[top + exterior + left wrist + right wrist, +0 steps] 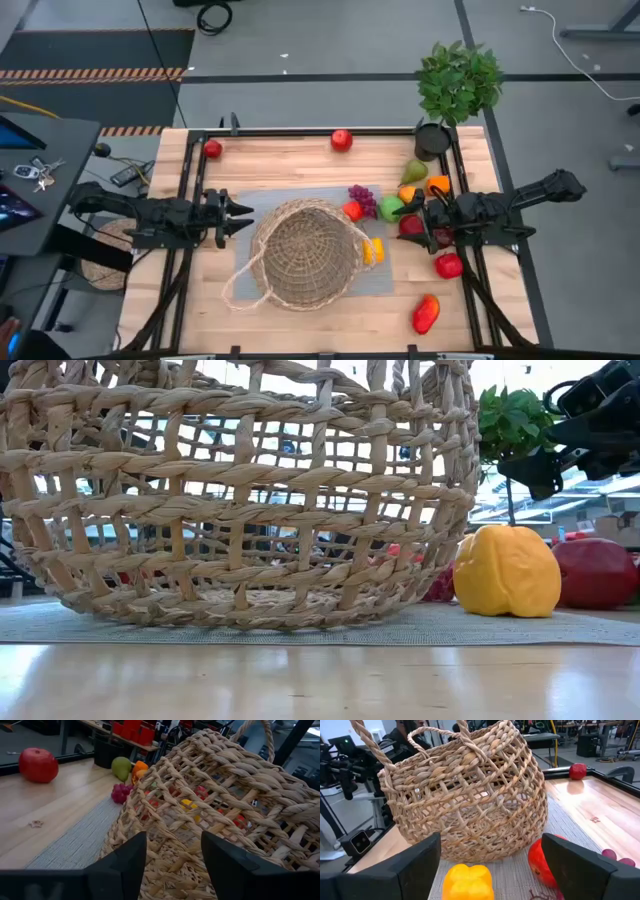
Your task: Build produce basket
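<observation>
The tan wicker basket (305, 250) stands with its base on a grey mat (255, 200) at mid-table. My left gripper (243, 215) is open and level just left of the basket's wall (210, 795), which fills its wrist view. My right gripper (418, 215) is open and raised (545, 465) over the produce right of the basket. Ahead of its spread fingers lie the yellow pepper (467, 880) and a red-orange fruit (542, 862). Grapes (362, 197), a green apple (390, 208), a pear (415, 172), oranges (437, 185) and red apples (449, 265) lie around it.
Two red apples (342, 140) (213, 149) sit near the far edge and a mango (426, 313) near the near right corner. A potted plant (458, 85) stands at the far right corner. The basket's loop handle (240, 285) trails toward the near left. Black rails (190, 180) frame the table.
</observation>
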